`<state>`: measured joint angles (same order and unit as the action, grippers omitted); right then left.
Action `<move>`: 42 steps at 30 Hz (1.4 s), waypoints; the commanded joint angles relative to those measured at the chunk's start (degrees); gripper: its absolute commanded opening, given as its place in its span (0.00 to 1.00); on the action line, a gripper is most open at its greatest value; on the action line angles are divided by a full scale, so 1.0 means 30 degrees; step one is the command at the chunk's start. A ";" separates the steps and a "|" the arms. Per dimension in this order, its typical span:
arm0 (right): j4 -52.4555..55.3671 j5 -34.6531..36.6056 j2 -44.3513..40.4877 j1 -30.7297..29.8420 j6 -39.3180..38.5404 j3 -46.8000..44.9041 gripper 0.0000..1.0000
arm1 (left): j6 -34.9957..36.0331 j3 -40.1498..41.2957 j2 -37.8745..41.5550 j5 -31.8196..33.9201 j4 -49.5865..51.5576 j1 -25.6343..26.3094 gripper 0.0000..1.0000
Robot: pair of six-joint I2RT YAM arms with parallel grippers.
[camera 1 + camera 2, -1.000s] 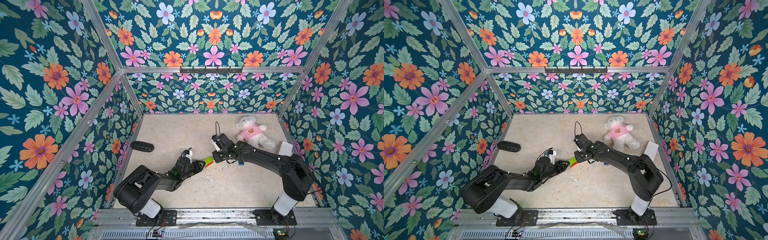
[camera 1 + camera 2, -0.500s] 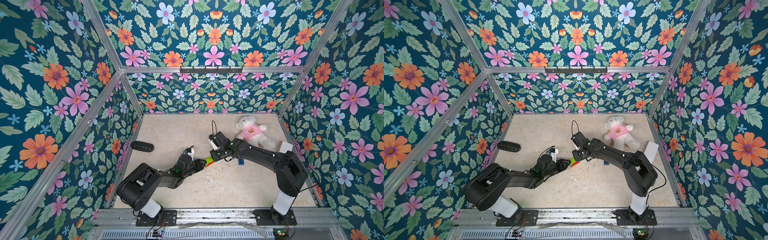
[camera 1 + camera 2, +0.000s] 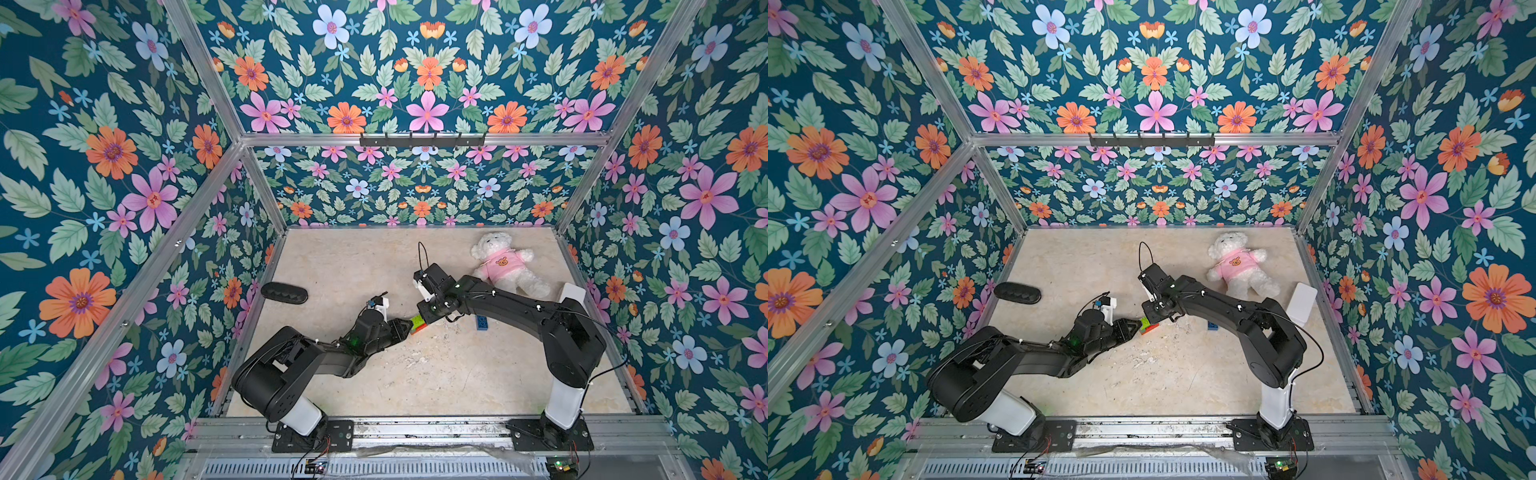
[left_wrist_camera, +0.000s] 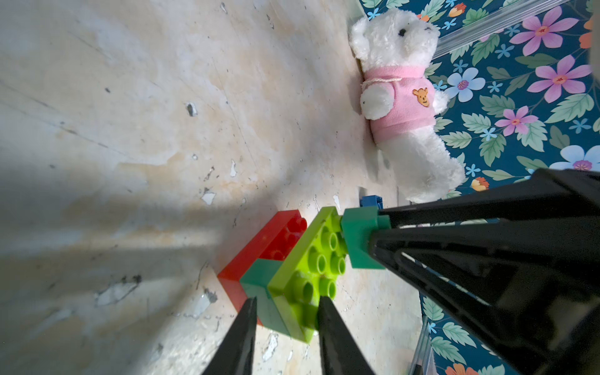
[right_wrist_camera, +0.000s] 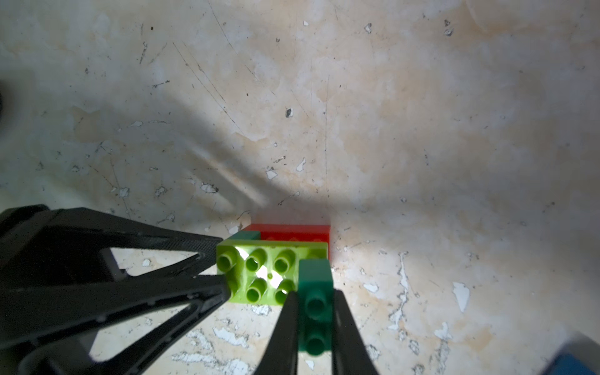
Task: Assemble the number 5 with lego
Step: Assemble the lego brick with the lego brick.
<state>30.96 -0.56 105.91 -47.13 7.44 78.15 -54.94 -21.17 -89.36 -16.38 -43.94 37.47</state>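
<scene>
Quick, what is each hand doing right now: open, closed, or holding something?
Left hand: closed on the end of the red-green-lime stack.
Right hand: closed, holding a small dark-green brick.

We see plain colours: red brick (image 4: 259, 250), lime-green brick (image 4: 311, 259), dark-green brick (image 5: 315, 282), another dark-green brick (image 4: 258, 276), blue brick (image 3: 482, 322). Teddy (image 3: 505, 266) is white with a pink sweater. Left tool (image 4: 285, 303) and right tool (image 5: 314, 295) are black. Worktop (image 3: 415, 374) is mottled beige. Walls (image 3: 124, 166) are teal floral.

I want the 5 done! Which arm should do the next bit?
Probably right. The right gripper is shut on the small dark-green plastic brick, at the lime-green studded brick's end; the left gripper flanks its other end.
</scene>
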 commanded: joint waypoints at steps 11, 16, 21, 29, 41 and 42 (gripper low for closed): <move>0.1090 0.0186 0.0779 -0.0109 -0.0530 0.0759 0.02 | 0.0648 0.0272 -0.0213 0.0482 0.2651 -0.0039 0.32; 0.1506 0.0215 0.1111 -0.0249 -0.0547 0.1207 0.02 | 0.0647 0.0299 -0.0184 0.0495 0.2659 -0.0015 0.32; 0.1862 0.0332 0.1307 -0.0313 -0.0490 0.1575 0.02 | 0.0697 0.0274 -0.0174 0.0556 0.2701 -0.0031 0.30; 0.1897 -0.0019 0.1444 -0.0314 -0.0349 0.1811 0.04 | 0.0758 0.0426 -0.0336 0.0630 0.2655 -0.0028 0.24; 0.3159 -0.0356 0.2163 -0.0288 0.0180 0.3032 0.03 | 0.0764 0.0552 -0.0601 0.0633 0.2366 -0.0066 0.21; 0.3291 -0.0396 0.2227 -0.0283 0.0185 0.3137 0.03 | 0.0743 0.0549 -0.0631 0.0627 0.2338 -0.0064 0.21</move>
<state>39.29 0.51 111.83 -47.81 7.66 87.00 -54.11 -20.01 -90.26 -16.36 -48.10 37.41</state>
